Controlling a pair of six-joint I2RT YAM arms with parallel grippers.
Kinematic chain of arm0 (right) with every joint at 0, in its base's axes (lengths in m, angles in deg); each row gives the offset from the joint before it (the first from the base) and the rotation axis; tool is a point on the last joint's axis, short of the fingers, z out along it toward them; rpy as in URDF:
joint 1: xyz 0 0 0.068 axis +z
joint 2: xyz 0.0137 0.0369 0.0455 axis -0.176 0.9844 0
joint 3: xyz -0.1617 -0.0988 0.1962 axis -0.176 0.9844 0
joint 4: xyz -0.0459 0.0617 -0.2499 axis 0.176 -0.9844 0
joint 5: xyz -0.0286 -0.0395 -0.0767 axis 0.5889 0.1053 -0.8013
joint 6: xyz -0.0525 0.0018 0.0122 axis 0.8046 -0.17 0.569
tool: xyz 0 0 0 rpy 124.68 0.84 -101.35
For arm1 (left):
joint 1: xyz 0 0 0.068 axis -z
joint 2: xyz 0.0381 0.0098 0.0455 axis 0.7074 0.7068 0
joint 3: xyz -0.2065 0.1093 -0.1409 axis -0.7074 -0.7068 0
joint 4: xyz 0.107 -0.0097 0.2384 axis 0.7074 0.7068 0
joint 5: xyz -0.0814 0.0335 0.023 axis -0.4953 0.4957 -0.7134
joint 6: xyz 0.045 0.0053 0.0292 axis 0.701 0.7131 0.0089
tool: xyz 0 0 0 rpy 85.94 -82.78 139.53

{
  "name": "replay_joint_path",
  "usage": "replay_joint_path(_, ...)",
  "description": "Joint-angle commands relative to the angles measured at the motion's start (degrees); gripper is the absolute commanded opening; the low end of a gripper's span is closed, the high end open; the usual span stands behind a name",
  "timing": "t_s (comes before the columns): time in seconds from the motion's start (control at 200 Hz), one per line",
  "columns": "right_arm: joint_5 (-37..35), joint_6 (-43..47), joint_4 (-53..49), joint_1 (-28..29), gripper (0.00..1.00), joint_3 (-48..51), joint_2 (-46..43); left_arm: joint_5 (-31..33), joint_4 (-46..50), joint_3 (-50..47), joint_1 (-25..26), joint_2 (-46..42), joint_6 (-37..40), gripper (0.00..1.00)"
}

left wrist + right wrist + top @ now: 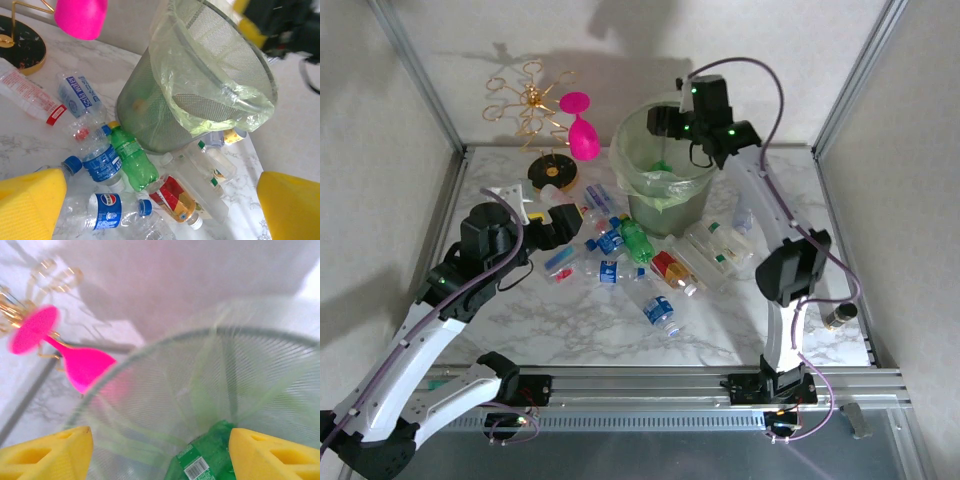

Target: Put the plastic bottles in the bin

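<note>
Right hand [159,452] hangs over the mouth of the bin [235,370], its yellow fingers [50,455] spread wide and clasping nothing. A green bottle [205,462] with a barcode label lies loose down inside the pale green liner, between the two fingers (whether it brushes the right one I cannot tell). The pink goblet [82,365] is just beside the bin's far-left rim.

Left hand [160,200] is also fully released and holds nothing, hovering over the bench [45,140]. Below it the other plastic bottles [102,162] lie on their sides by the foot of the bin. They include a green-labelled bottle [132,160], a Pepsi bottle [112,210], a red-labelled bottle [175,200] and clear green-capped bottles [212,165].
</note>
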Motion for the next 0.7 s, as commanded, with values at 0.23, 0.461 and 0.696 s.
replay_joint_path(0.23, -3.0, -2.7, 7.6, 5.0, 0.71, 27.4, -28.5, 8.7, 13.0, 1.7, -0.6, 0.7, -12.2, 0.99)
replay_joint_path(0.461, 1.7, -8.7, 13.7, 6.5, 0.73, 48.2, -42.4, 13.9, 14.2, 1.9, -0.7, 3.0, -12.1, 0.99)
replay_joint_path(0.696, -2.1, -14.4, 16.3, 7.7, 0.70, 60.2, -49.9, 18.0, 16.5, -2.9, -1.7, 9.3, -37.7, 0.99)
